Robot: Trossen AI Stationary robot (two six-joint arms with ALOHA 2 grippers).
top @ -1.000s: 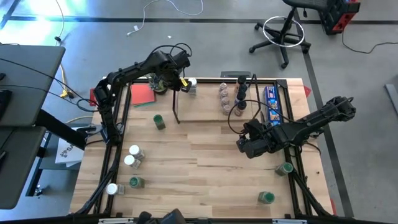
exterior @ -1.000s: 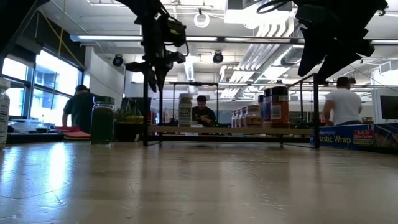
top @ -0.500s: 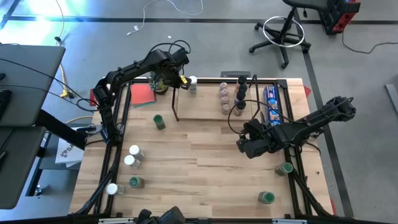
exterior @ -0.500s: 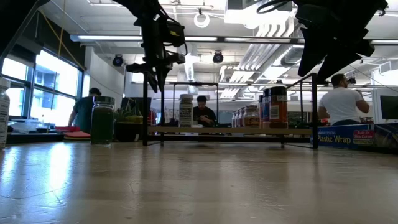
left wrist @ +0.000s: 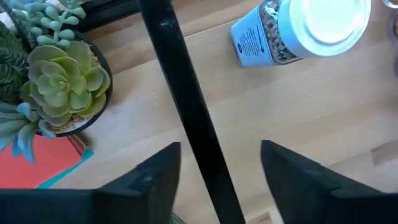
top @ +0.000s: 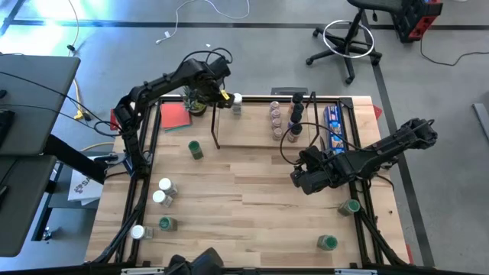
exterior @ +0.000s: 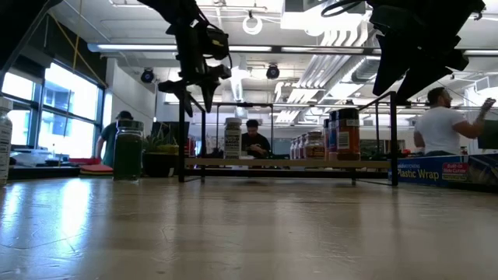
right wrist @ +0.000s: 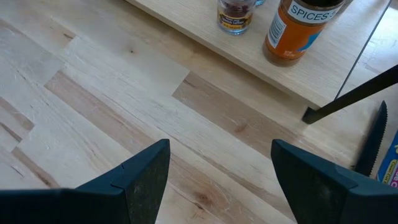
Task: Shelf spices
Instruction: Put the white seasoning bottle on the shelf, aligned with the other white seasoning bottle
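In the left wrist view, we see what the overhead cannot: our left gripper (left wrist: pixel 219 163) has its fingers spread astride the black upright rail (left wrist: pixel 186 112) of the low light-wood shelf (top: pixel 252 131), empty, with a white-capped blue-labelled spice jar (left wrist: pixel 298 31) standing free just beyond. A half-second earlier those fingers were narrower. Our right gripper (right wrist: pixel 217 165), spread and empty, hovers right of centre over bare planks, short of the orange-labelled spice jar (right wrist: pixel 301 28). Loose green-lidded and white-lidded jars (top: pixel 163 191) sit lower left, leaving the middle boards open.
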